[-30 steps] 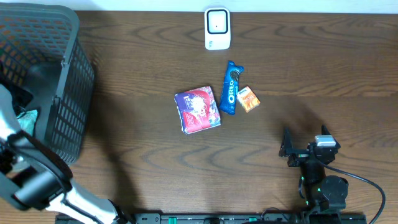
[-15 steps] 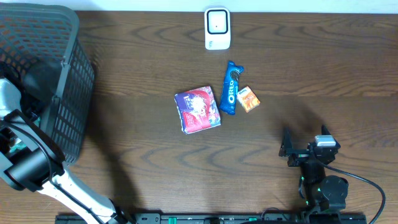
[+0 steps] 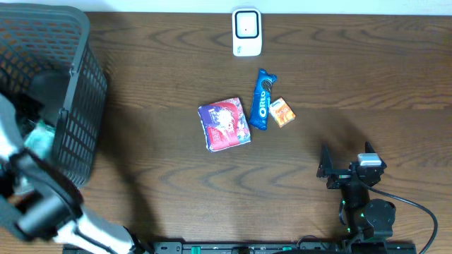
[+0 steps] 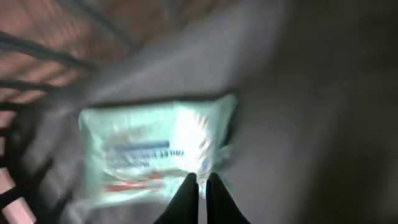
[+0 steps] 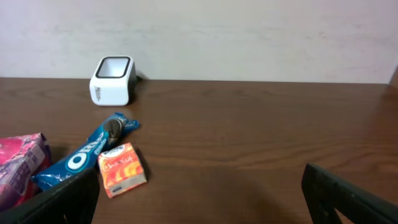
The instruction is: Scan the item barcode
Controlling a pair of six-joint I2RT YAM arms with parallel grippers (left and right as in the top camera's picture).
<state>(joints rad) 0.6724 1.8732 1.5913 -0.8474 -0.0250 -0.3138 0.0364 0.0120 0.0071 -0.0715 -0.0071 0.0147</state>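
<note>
My left gripper (image 4: pixel 199 179) is down inside the black mesh basket (image 3: pixel 70 106), shut on the edge of a pale green and white packet (image 4: pixel 143 155). That view is blurred. From overhead the packet (image 3: pixel 39 137) shows as a teal patch behind the basket wall, and the gripper itself is hidden there. The white scanner (image 3: pixel 246 32) stands at the table's far edge, also seen from the right wrist as the scanner (image 5: pixel 112 79). My right gripper (image 3: pixel 349 173) rests open near the front right, nothing between its fingers (image 5: pixel 348 199).
On the table's middle lie a blue Oreo pack (image 3: pixel 262 99), a small orange box (image 3: pixel 282 111) and a pink-purple packet (image 3: pixel 224 123). A pale wall rises behind the scanner. The basket fills the far left corner.
My left gripper has shut on the packet in the basket, and the left arm shifted a little there. The right arm and the table items have not moved.
</note>
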